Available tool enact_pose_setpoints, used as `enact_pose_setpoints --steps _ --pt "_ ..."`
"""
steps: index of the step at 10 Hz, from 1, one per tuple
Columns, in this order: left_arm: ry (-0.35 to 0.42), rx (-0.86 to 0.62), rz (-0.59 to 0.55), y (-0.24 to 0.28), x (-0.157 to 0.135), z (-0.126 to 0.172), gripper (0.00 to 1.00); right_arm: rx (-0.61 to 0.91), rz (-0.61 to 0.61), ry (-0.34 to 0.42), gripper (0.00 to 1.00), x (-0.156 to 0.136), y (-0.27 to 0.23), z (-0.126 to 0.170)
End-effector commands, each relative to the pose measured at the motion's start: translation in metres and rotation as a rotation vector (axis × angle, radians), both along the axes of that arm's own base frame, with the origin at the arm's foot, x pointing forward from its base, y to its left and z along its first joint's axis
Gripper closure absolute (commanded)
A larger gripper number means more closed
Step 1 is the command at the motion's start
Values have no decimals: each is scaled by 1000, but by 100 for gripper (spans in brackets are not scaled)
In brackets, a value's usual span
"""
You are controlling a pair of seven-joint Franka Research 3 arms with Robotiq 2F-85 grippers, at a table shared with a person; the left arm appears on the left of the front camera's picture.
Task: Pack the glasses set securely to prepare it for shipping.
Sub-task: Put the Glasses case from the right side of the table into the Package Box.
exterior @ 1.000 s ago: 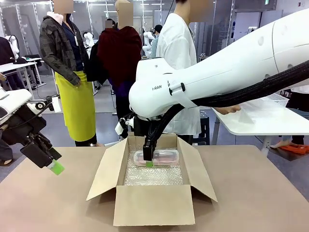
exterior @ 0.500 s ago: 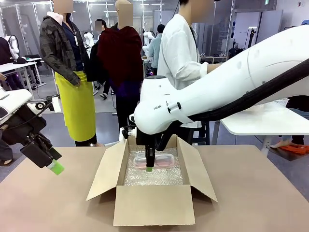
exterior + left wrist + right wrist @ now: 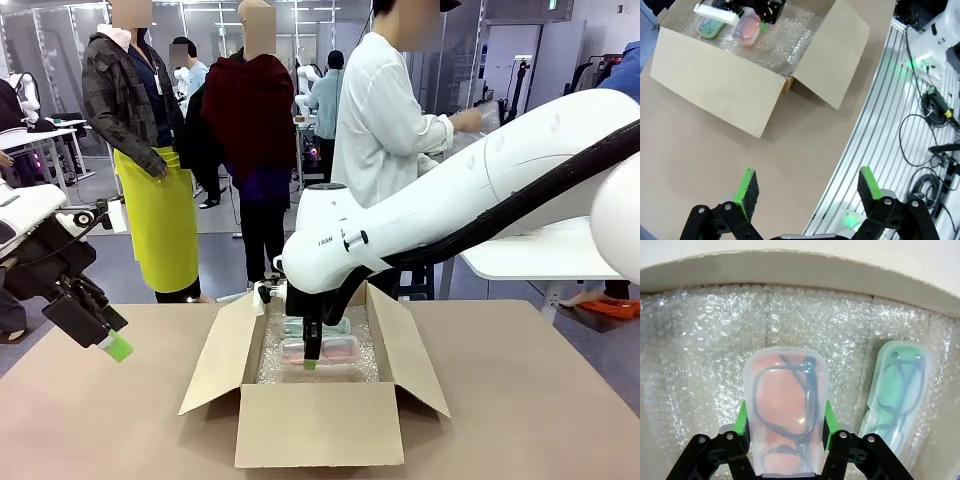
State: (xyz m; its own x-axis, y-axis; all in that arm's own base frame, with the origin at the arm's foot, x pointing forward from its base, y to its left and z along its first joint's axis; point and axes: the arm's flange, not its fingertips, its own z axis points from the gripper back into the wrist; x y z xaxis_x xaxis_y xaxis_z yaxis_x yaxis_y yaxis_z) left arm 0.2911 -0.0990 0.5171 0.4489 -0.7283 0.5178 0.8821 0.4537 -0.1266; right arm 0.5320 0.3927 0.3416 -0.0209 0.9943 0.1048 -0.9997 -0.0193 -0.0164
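Inside the box (image 3: 318, 425), the right gripper (image 3: 785, 416) clamps the pink case (image 3: 785, 385) — beside the green case (image 3: 897, 385) on bubble wrap (image 3: 700, 340). The left gripper (image 3: 807, 186) hangs spread and empty near the table's (image 3: 520, 400) left edge.

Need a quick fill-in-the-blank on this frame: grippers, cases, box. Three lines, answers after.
1. The right gripper is shut on the ___.
2. The mint-green case lies on ___ inside the cardboard box.
3. The left gripper hangs over the table beside the box, its jaws ___.

Missing words: pink case; bubble wrap; open.
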Motion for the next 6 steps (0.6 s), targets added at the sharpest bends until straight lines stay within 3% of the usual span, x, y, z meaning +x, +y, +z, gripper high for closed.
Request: enact_pose_setpoints --steps 1,2,3,4,5,6 --pt "5 -20 -26 2 -1 1 0 16 21 16 36 5 4 2" --pt "5 -20 -26 2 -1 1 0 32 27 25 36 5 0 0" --pt "5 -20 -26 2 -1 1 0 41 20 37 25 5 -3 -2" --pt "5 -20 -26 2 -1 1 0 41 15 39 7 4 -5 -3" --pt "5 -20 -26 2 -1 1 0 44 15 37 0 3 -5 -3" --pt "5 -20 -26 2 -1 1 0 44 13 37 0 3 -5 -3"
